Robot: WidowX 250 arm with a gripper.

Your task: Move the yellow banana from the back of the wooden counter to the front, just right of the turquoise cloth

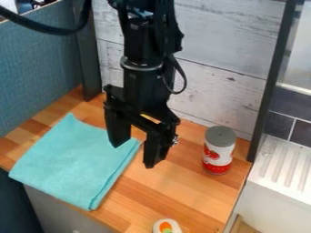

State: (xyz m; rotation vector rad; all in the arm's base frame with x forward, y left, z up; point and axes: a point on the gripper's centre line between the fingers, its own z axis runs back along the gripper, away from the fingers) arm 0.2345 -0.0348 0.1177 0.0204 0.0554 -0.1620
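The black gripper (135, 154) hangs over the middle of the wooden counter, its two fingers apart with nothing between them. Beneath and to its left lies a folded turquoise cloth (76, 161), its right part just behind the left finger. A can (218, 150) with a grey top and a red and white label stands upright to the gripper's right, apart from it. At the counter's front edge lies a small white object (166, 226) with orange and green marks, partly cut off by the view's bottom edge.
A whitewashed plank wall (222, 63) stands behind the counter (176, 191), with a blue panel (36, 68) at the left. Dark upright posts flank the counter. At the right is a white ribbed drainboard (285, 166) beside dark tiles.
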